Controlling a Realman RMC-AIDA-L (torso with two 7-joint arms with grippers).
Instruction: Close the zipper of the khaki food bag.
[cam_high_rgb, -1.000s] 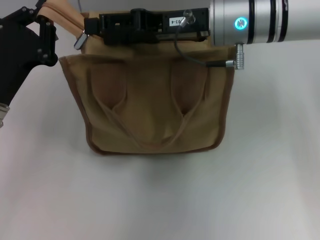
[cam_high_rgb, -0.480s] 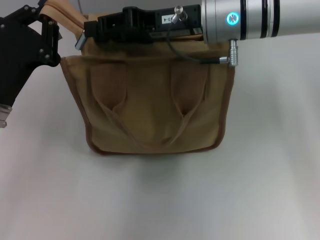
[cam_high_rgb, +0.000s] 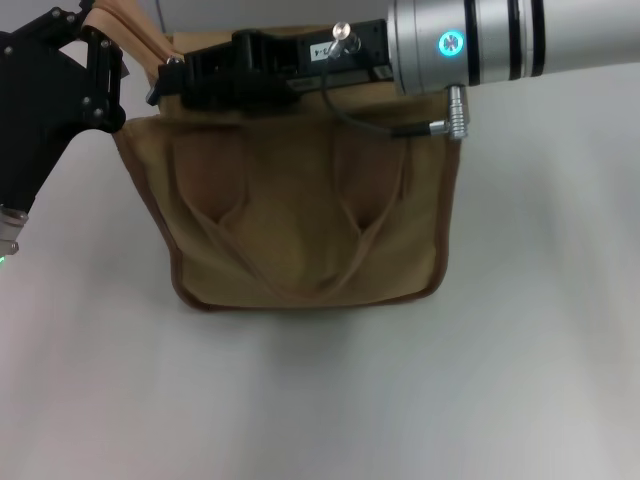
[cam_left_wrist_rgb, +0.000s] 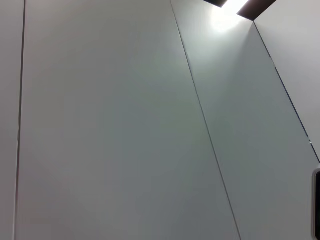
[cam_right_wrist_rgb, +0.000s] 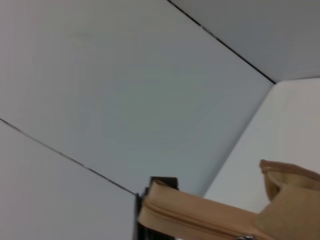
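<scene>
The khaki food bag (cam_high_rgb: 300, 220) stands in the middle of the head view, front patches and looped handles facing me. My left gripper (cam_high_rgb: 95, 45) is at the bag's top left corner, shut on a tan fabric end (cam_high_rgb: 120, 25) of the bag's top. My right gripper (cam_high_rgb: 170, 80) reaches from the right along the bag's top and hides most of the zipper. It is part open at the small silver pull tab (cam_high_rgb: 172, 63) near the left end. The right wrist view shows the tan zipper strip (cam_right_wrist_rgb: 200, 220), a bit of the pull tab (cam_right_wrist_rgb: 245, 237) and a left finger (cam_right_wrist_rgb: 155, 182).
The bag stands on a plain white table (cam_high_rgb: 330, 400). The right arm's silver forearm (cam_high_rgb: 500, 45) and its cable (cam_high_rgb: 400, 125) hang over the bag's top right. The left wrist view shows white wall panels (cam_left_wrist_rgb: 125, 125) and a bright light at the top.
My right gripper has slid left along the bag's top. The bag's top edge has shifted slightly left. The left gripper has shifted slightly right.
</scene>
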